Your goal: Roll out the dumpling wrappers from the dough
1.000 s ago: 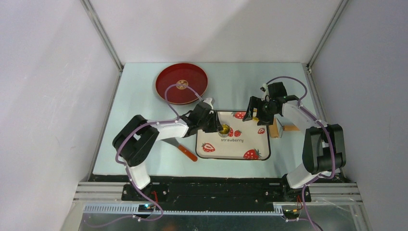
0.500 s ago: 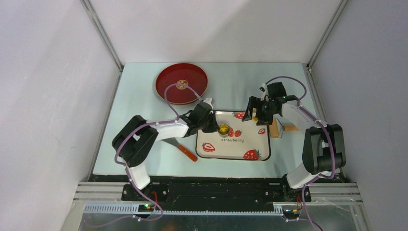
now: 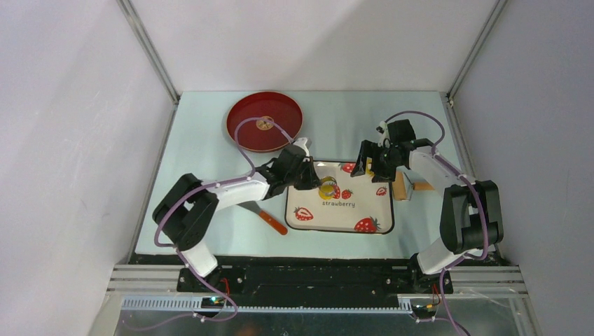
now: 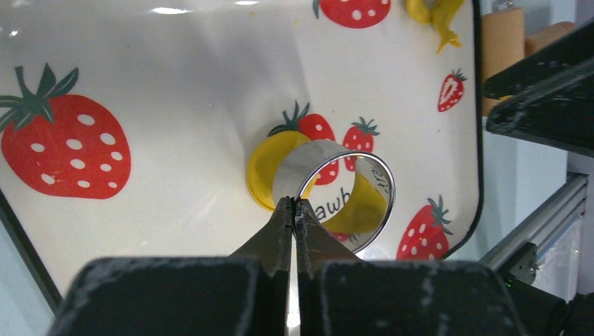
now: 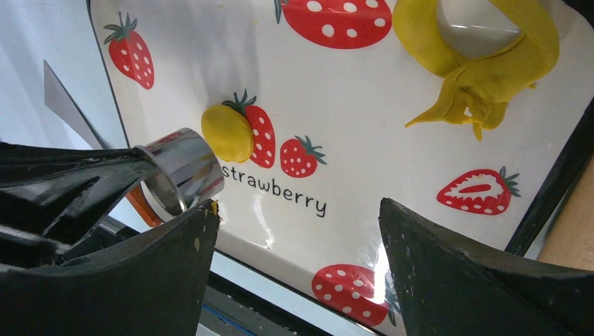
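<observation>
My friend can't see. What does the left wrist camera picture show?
The left hand pinches the wall of a shiny metal ring cutter, tilted and partly hiding a small round yellow dumpling wrapper on a white strawberry tray. Scrap yellow dough lies at the tray's top right.

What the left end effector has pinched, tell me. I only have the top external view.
Observer: The left end effector is shut on the wall of the metal ring cutter, which is tilted on its side.
Operator: Report the cut piece.
Observer: One round yellow wrapper lies flat on the tray, partly covering a printed strawberry.
Operator: Now the right side.
Observer: The right end effector is open, with nothing between its fingers.
</observation>
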### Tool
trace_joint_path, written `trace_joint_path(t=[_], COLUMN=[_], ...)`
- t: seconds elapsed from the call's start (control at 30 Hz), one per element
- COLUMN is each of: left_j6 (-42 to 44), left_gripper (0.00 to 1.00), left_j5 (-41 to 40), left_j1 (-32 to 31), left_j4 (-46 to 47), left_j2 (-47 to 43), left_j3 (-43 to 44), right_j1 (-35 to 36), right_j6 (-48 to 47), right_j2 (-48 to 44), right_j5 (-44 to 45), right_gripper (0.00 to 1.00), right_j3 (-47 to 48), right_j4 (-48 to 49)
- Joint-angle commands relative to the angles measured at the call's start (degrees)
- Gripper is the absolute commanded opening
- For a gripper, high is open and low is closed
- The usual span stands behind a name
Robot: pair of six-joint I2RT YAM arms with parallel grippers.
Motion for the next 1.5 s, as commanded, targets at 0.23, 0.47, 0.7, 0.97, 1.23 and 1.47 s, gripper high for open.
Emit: trace_joint_path(t=[0.23, 0.47, 0.7, 0.97, 1.23, 1.47], left_j6=[-0.4, 2.3, 9.7, 7.8, 7.2, 7.4], left_gripper=[0.00, 0.00, 0.00, 0.00, 0.00, 0.22], left_j5=[1.4, 4.8, 4.6, -1.5, -4.7, -6.2], left_j1=[3.5, 16.7, 32.9, 44.8, 52.0, 52.5], left_j4=[0.3, -1.7, -11.7, -13.3, -13.3, -13.1], left_j2=[-8.9, -15.5, -22.1, -18.6, -11.7, -10.2], left_j3=[-2.9, -10.4, -14.1, -13.9, -11.1, -10.2], right_j1=[0.9, 2.6, 6.9, 10.4, 11.3, 11.8], right_j6=[0.5, 0.9, 1.4, 2.0, 4.5, 7.6], right_j2=[-1.2, 0.6, 6.1, 18.4, 39.3, 53.5], right_j5=[-1.0, 0.0, 0.3, -1.4, -0.5, -1.0], right_gripper=[0.89, 0.89, 0.89, 0.89, 0.86, 0.83], right_j3=[0.0, 3.1, 10.8, 27.9, 54.0, 76.1], right_j4=[2.0, 0.7, -0.4, -3.1, -9.0, -13.9])
